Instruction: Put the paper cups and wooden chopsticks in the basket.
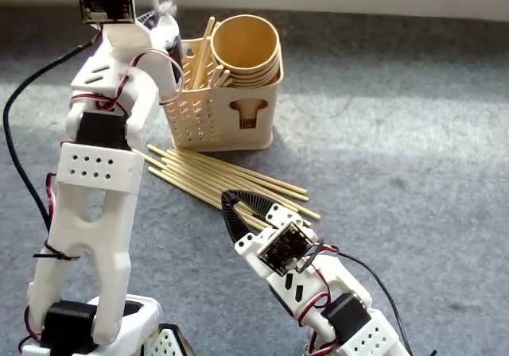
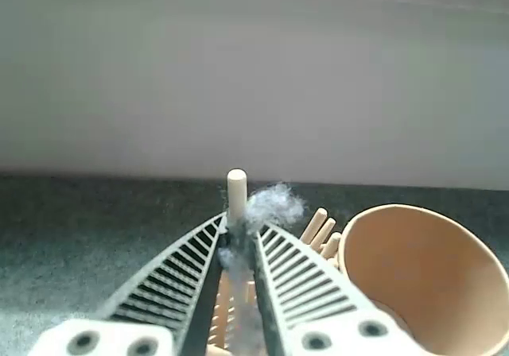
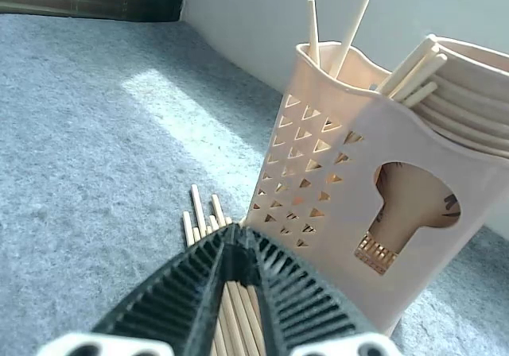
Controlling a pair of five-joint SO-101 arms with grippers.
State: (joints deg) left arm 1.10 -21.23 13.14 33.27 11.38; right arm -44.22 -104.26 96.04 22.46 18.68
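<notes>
1 chopstick (image 2: pixel 236 183) clamped upright in left gripper (image 2: pixel 239 229) over basket (image 1: pixel 223 125), cups (image 1: pixel 246 46) stacked inside. right gripper (image 3: pixel 238 241) jaws closed, tips over loose chopsticks (image 1: pixel 208 175) on carpet (image 1: pixel 413 173) beside basket; hold unclear.

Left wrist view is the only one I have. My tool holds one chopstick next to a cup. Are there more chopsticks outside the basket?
Observer: Yes. A pile of chopsticks lies on the carpet just in front of the basket.
Operator: Where is the right tool?
Observer: The right tool is low over that pile, at the end farther from the basket.
Operator: Is it only one cup that I see?
Observer: No. It is the top of a stack of cups standing inside the basket.
</notes>
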